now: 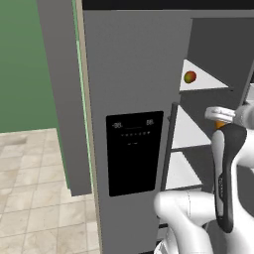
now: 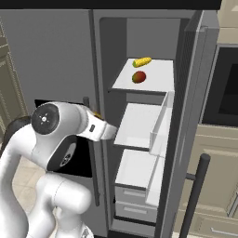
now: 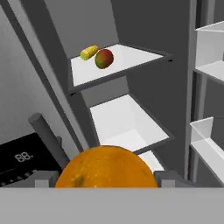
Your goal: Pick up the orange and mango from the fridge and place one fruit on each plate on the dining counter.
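The round bright orange point(image 3: 106, 168) fills the bottom of the hand view, with my gripper point(image 3: 106, 178) shut on it and one finger at each side. A sliver of the orange point(image 1: 220, 125) shows under the hand in front of the open fridge point(image 1: 129, 74). The mango point(image 3: 104, 58) lies on the upper white shelf point(image 3: 127, 59), well beyond the gripper. This red-green mango point(image 1: 190, 77) point(image 2: 138, 76) sits above the level of my hand. The plates and the dining counter are out of view.
A yellow corn cob point(image 2: 142, 62) lies just behind the mango. Lower white shelves point(image 2: 139, 123) are bare. Door bins point(image 3: 210, 144) stand to the right, the black dispenser panel point(image 1: 134, 151) to the left. A dark oven point(image 2: 228, 83) and cabinets flank the fridge.
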Motion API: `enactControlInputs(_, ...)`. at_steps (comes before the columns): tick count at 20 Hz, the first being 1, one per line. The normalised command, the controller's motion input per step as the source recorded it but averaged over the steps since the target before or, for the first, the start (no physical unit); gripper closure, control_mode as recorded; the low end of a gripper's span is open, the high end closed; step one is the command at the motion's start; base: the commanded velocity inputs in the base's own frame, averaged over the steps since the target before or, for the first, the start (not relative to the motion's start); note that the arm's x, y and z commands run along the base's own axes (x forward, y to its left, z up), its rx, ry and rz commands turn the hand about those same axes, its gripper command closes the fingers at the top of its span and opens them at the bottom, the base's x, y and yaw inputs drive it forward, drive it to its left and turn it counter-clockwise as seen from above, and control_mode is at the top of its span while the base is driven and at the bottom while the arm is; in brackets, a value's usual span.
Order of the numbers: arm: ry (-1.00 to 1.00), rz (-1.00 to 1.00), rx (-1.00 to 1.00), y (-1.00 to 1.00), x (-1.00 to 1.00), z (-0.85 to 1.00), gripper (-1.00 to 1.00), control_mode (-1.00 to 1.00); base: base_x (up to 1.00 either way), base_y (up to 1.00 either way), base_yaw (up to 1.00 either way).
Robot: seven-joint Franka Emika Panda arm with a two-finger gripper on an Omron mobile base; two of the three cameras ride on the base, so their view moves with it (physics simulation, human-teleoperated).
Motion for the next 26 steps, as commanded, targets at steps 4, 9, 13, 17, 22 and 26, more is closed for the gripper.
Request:
enactControlInputs(4,0.0,0.07,-0.22,0.39,-0.61,0.2,1.0,-1.0,0.0,0.0,0.0)
enactControlInputs(9,0.0,0.03,-0.19,0.44,-0.51,0.02,1.0,-1.0,0.0,0.0,0.0)
enactControlInputs(13,-0.01,0.0,-0.14,0.42,-0.34,0.0,1.0,-1.0,0.0,0.0,0.0)
enactControlInputs(17,0.0,0.01,-0.06,0.18,-0.06,0.0,1.0,-1.0,0.0,0.0,0.0)
enactControlInputs(22,-0.19,-0.01,-0.05,0.05,-0.4,0.0,1.0,-1.0,0.0,0.0,0.0)
enactControlInputs(26,-0.11,-0.09,-0.05,0.15,-0.51,0.0,1.0,-1.0,0.0,0.0,0.0)
